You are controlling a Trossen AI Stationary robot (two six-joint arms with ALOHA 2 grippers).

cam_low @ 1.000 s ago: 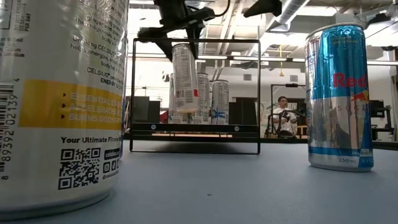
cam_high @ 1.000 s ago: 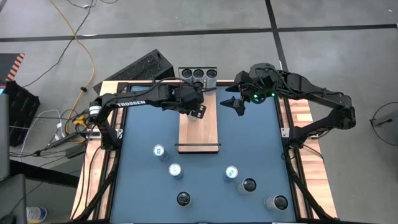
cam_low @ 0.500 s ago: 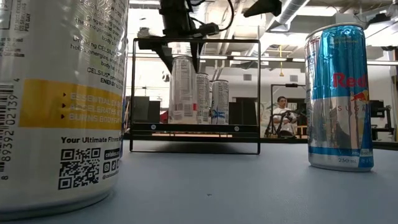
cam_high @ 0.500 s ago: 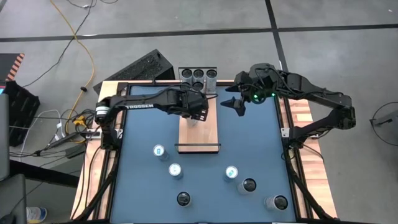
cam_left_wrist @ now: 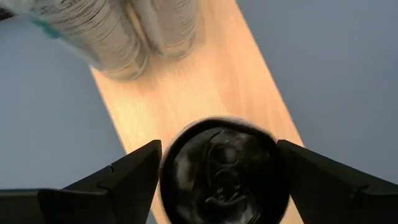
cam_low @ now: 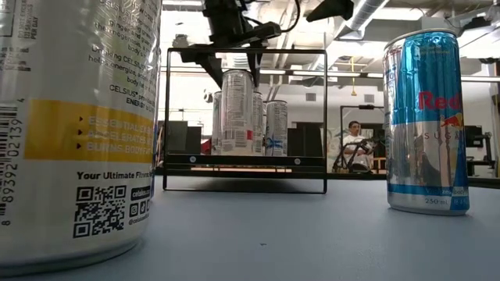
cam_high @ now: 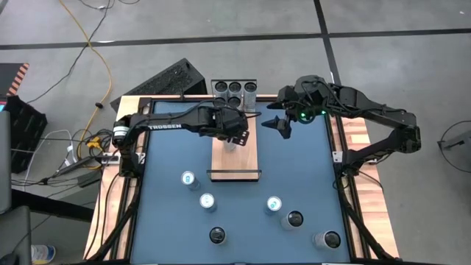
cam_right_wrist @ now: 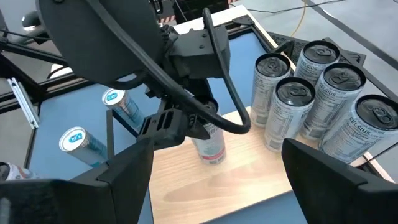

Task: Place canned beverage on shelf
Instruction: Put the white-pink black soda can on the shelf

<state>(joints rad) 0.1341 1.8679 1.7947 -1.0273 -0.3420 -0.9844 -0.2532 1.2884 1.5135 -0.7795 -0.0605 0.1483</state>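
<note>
In the high view, just above the middle of the frame, the left gripper (cam_high: 234, 136) hangs over a can (cam_low: 237, 112) that stands upright on the shelf (cam_high: 246, 158), the pale board running top to bottom at centre. Its wrist view looks down on the can's dark lid (cam_left_wrist: 222, 167) between the two fingers (cam_left_wrist: 118, 177), with a thin gap on each side, so the jaws look released around the can, not clamped on it. In the low view the can's base sits level on the board behind the black rail, a little left of centre, with the fingers bracketing its top rim. The can's long axis is vertical, though the gripper is tilted, so the likely next move is a straight lift clear; any sideways drift could tip it toward the cans (cam_high: 235, 90) grouped at the board's far end, near the frame's upper centre. The right gripper (cam_high: 283, 125) waits open to the right of the shelf, farther from the can.
</note>
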